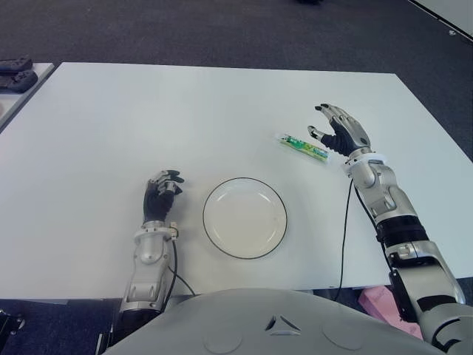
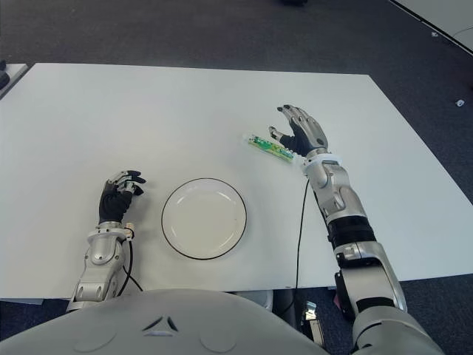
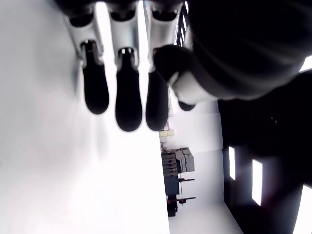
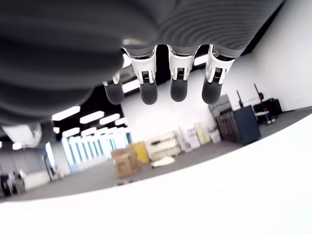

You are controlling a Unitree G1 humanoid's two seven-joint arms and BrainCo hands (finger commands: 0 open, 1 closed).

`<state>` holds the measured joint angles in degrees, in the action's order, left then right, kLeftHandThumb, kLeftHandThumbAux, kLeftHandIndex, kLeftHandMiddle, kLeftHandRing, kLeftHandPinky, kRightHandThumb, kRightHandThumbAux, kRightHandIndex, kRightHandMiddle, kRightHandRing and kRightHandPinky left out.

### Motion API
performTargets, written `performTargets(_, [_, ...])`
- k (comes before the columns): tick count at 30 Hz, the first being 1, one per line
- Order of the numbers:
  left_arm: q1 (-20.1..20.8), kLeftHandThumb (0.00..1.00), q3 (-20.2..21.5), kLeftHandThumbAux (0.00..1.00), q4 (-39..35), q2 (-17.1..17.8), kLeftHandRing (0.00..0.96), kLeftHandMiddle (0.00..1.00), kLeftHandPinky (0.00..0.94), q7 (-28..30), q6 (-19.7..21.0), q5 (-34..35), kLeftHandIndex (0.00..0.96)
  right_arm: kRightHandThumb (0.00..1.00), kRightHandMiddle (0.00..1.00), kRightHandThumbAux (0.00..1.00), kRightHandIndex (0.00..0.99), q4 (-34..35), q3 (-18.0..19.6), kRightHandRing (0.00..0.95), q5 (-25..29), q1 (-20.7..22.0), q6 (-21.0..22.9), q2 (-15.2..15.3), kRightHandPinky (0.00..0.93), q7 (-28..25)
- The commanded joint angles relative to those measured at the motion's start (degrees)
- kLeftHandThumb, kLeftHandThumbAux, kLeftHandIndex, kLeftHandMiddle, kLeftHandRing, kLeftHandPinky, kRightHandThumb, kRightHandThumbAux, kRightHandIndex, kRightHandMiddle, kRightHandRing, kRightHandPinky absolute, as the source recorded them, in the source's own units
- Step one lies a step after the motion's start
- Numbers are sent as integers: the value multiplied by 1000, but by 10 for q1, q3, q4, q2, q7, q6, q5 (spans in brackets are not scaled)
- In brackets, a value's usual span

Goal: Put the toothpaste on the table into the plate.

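You have the toothpaste (image 1: 301, 146) lying flat on the white bench (image 1: 148, 118), at about 1 o'clock from the plate (image 1: 244, 217) and well apart from it — nothing lies between the two. Your right robot hand (image 1: 338, 130) hovers well above the bench, near the tube at its 3 o'clock end, fingers spread and holding nothing; no fingertip touches the tube. Your left robot hand (image 1: 160, 194) shows at 9 o'clock of the plate, fingers loosely curled and empty. At the far left edge a second pale surface carries dark objects (image 1: 16, 72) — cut off, too small to identify. A black cable (image 1: 344, 222) runs along the right forearm. Neither wrist view shows the tube.
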<state>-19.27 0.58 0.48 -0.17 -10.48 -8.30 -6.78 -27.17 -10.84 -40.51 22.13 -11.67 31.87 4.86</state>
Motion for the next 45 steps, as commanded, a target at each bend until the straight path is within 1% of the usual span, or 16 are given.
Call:
performTargets(1, [-5,833,-4,682,-1,-4,597,486,583,0,12,-7,405,506,0,142,0,-58,-28,0,-12,41,-15,4,0,5])
performTargets(4, [-7,833,-3,682,-2,-4,594,484,579,-2,15,-10,407,517,0,122,0,-86,-47,0,-18,65,-18,3,0,1])
performTargets(11, [-10,834,-2,681,-7,-7,588,482,576,-1,20,-11,410,534,0,111,0,-148,-85,0,-26,112,-25,-2,0,-11])
performTargets(15, [-12,834,-2,681,-10,-9,589,483,579,-1,20,-10,409,538,0,107,0,-207,-109,0,-32,146,-29,-11,0,-14])
performTargets(19, [-15,833,-2,682,-13,-9,590,486,579,-3,20,-13,405,537,0,103,0,-303,-147,0,-54,195,-23,-38,0,4])
performTargets(23, [-19,832,-2,683,-18,-10,590,488,577,-2,21,-14,400,540,0,103,0,-343,-170,0,-63,214,-24,-47,0,12])
performTargets(28, [-24,830,-2,684,-25,-11,592,491,579,-1,22,-14,394,546,0,103,0,-386,-197,0,-72,229,-19,-61,0,16])
performTargets(34, [-29,830,-2,685,-30,-13,598,493,588,-1,24,-14,391,553,0,100,0,-415,-216,0,-73,240,-17,-71,0,17])
performTargets(40, [-32,830,-1,684,-33,-13,605,493,595,0,25,-13,393,557,0,97,0,-442,-234,0,-77,240,-12,-87,0,26])
performTargets(43, [-33,830,-1,684,-33,-13,606,492,595,1,24,-12,394,556,0,100,0,-462,-246,0,-83,235,-4,-105,0,35])
performTargets(45, [-33,830,0,684,-31,-13,605,492,592,2,22,-11,393,551,0,102,0,-470,-254,0,-85,236,0,-114,0,28])
